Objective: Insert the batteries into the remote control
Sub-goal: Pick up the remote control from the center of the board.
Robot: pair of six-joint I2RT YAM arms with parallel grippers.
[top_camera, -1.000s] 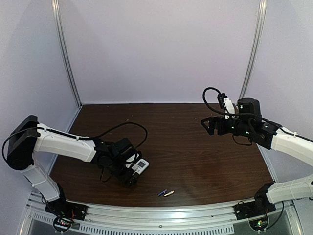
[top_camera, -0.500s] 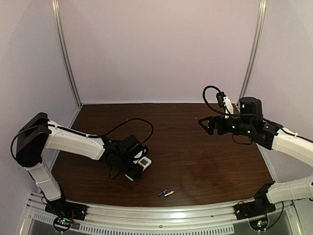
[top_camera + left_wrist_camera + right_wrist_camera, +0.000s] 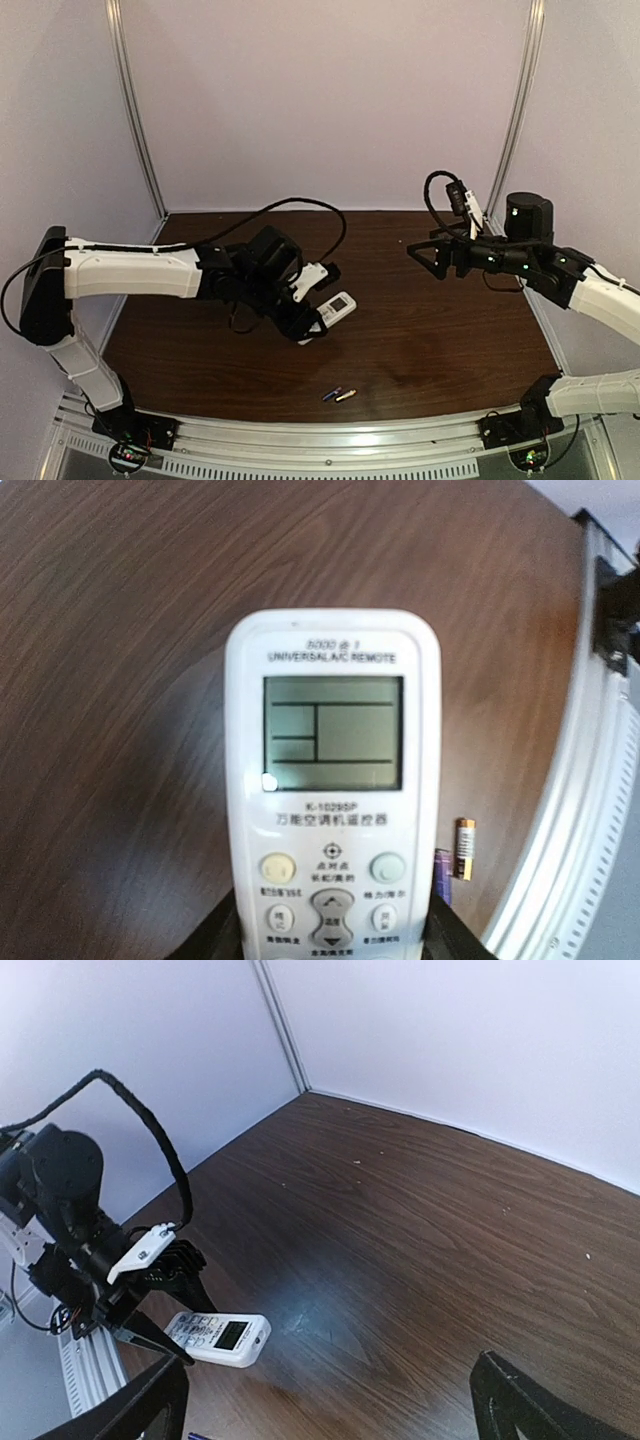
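The white remote control (image 3: 337,306) is face up, with its grey display and buttons showing. My left gripper (image 3: 318,302) is shut on its button end and holds it just above the brown table, left of centre. In the left wrist view the remote (image 3: 332,780) fills the frame between my black fingers (image 3: 215,935). It also shows in the right wrist view (image 3: 220,1338). The two batteries lie side by side near the front edge, bluish-purple (image 3: 332,394) and gold (image 3: 346,395). My right gripper (image 3: 422,252) is open and empty, high at the right.
The metal rail (image 3: 320,440) runs along the table's front edge just past the batteries. The left arm's black cable (image 3: 290,205) loops over the table's rear left. White walls and corner posts (image 3: 135,110) enclose the back and sides.
My left gripper has carried the remote up and to the right, away from the table's front left toward the middle. The right gripper has shifted only slightly. The batteries have not moved.
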